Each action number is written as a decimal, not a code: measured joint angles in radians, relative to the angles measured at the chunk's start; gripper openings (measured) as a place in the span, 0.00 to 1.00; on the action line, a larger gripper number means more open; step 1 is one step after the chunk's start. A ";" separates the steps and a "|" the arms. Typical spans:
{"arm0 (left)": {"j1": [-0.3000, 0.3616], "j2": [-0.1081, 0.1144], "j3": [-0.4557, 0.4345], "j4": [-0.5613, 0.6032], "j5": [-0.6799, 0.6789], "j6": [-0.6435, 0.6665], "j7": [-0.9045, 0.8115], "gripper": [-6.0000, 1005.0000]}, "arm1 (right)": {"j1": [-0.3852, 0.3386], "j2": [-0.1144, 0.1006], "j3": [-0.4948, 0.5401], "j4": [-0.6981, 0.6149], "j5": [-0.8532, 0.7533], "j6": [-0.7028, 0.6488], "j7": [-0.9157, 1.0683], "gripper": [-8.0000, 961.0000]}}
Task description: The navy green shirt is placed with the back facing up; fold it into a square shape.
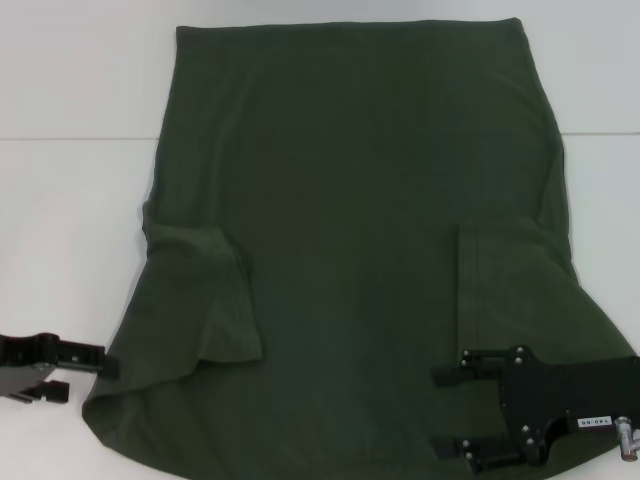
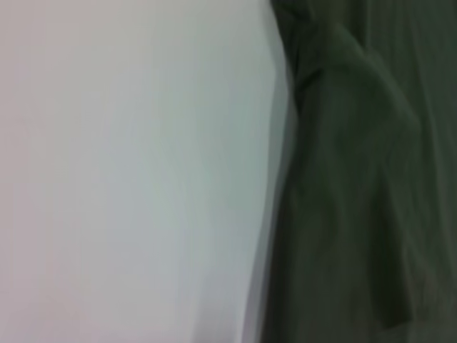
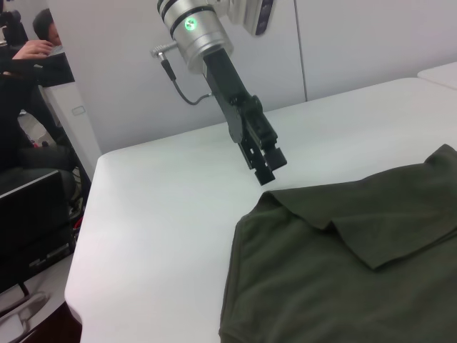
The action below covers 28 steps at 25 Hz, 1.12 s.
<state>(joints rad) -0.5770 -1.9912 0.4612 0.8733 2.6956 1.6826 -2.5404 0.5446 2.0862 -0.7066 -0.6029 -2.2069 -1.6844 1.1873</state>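
Navy green shirt lies flat on the white table, both sleeves already folded inward. Right gripper hovers over the near right corner, jaws wide, likely lining up a grasp. Left gripper sits just off the shirt's near left corner; fingers open.

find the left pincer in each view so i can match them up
Head view: left pincer low at the left edge, by the navy green shirt corner.
Left wrist view: not in it; only shirt and table.
Right wrist view: hanging above the shirt's corner.
Shared landmark: the folded-in sleeve.
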 joint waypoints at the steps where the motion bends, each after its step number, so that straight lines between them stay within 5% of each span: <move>1: 0.000 -0.002 0.012 0.000 0.002 -0.004 -0.001 0.89 | 0.000 0.000 0.000 0.000 0.000 0.000 0.000 0.86; 28: -0.027 -0.035 0.094 -0.020 0.001 -0.004 -0.019 0.89 | -0.003 0.000 -0.002 0.000 -0.001 0.002 0.000 0.86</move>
<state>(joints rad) -0.6043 -2.0263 0.5554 0.8533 2.6963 1.6786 -2.5594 0.5413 2.0862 -0.7088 -0.6028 -2.2074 -1.6828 1.1873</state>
